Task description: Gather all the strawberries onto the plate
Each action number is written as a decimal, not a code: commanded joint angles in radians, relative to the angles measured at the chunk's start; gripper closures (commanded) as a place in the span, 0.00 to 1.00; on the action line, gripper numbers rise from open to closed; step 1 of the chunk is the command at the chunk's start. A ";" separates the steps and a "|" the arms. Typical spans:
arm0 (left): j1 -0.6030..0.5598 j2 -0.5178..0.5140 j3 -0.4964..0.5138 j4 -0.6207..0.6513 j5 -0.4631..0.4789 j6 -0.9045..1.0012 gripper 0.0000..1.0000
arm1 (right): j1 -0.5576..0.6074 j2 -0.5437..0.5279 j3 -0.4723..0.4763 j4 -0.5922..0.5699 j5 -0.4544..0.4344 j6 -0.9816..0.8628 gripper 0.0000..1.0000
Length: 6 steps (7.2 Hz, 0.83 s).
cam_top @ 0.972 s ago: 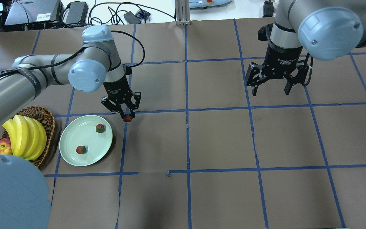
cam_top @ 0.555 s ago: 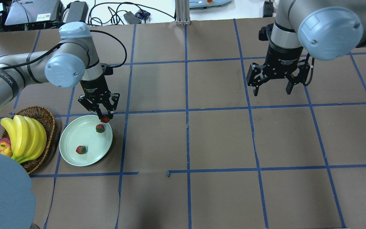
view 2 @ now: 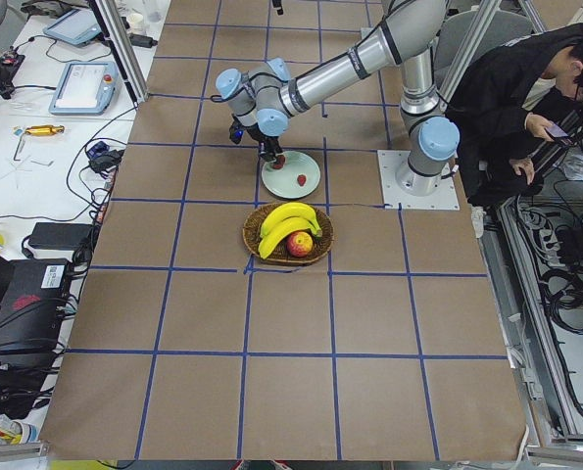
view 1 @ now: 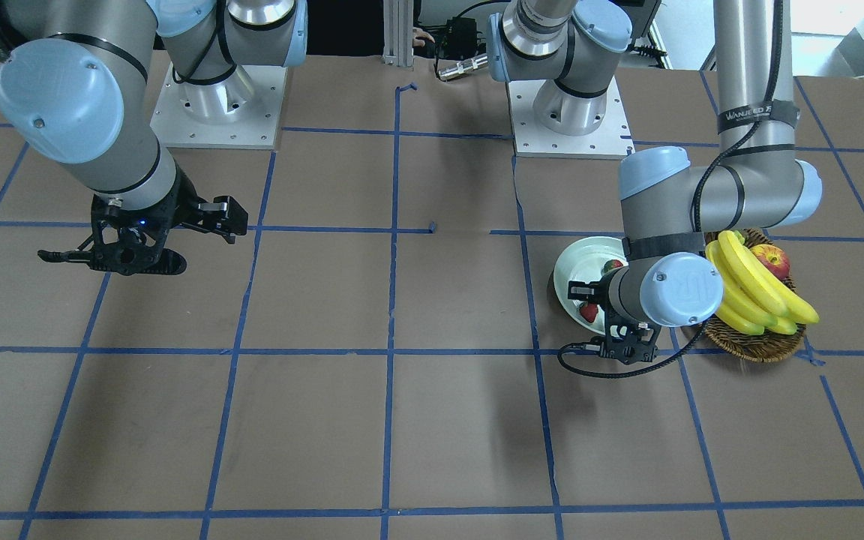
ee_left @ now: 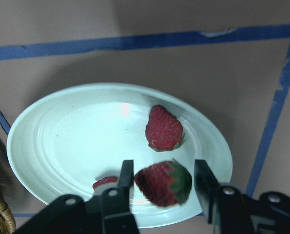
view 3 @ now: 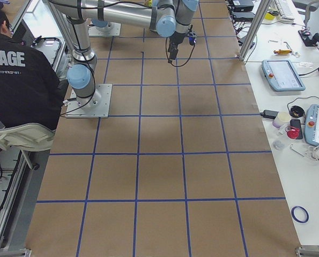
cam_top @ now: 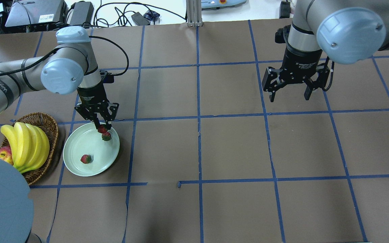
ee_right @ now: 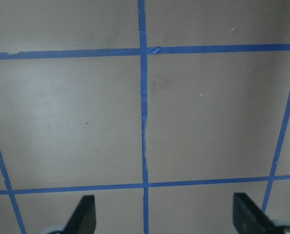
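The pale green plate lies at the table's left, and two strawberries rest on it. My left gripper hangs over the plate's far rim, opening around a third strawberry. In the left wrist view this strawberry sits between the two fingers above the plate. One resting berry lies just beyond it, and another is half hidden behind a finger. My right gripper hovers open at the far right over bare table, and nothing lies between its fingers.
A brown wicker basket with bananas and an apple stands just left of the plate. Blue tape lines grid the brown table. A person sits behind the robot's base.
My left gripper has carried the strawberry leftward, from right of the plate to above the plate's far rim. The right arm has not moved.
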<state>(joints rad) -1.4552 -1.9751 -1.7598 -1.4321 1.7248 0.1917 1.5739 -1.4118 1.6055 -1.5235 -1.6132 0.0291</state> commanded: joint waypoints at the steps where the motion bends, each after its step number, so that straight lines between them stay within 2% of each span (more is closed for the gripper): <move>1: -0.001 0.007 -0.006 -0.008 0.006 0.015 0.00 | -0.002 0.002 0.001 -0.003 0.001 0.000 0.00; 3: -0.001 0.031 0.019 0.005 -0.010 0.003 0.00 | -0.002 0.004 0.001 -0.003 0.012 0.003 0.00; 6: -0.017 0.091 0.164 0.044 -0.007 -0.017 0.00 | -0.008 -0.006 -0.012 0.005 0.027 0.014 0.00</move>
<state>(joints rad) -1.4656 -1.9104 -1.6475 -1.4019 1.7158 0.1724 1.5679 -1.4144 1.6020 -1.5186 -1.5968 0.0394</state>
